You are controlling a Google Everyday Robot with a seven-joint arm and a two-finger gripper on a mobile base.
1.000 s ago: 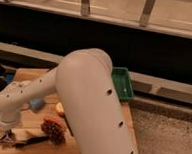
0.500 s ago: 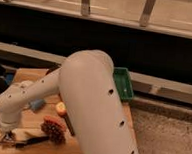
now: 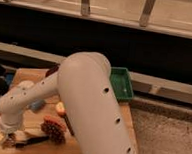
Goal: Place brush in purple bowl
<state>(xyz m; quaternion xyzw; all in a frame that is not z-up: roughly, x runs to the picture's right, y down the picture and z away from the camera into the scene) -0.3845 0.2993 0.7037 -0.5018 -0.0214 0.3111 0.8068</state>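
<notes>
1 camera looked down from high behind the arm [image 3: 92,106], very near it, onto the table [image 3: 25,77]; the gripper [image 3: 8,137] sat at the view's lower left.

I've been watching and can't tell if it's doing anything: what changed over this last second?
The gripper lowered a little, and nothing was grabbed or released. The gripper stays low over the table's near corner, beside the brush. The grape bunch and green bin lie where they were.
</notes>
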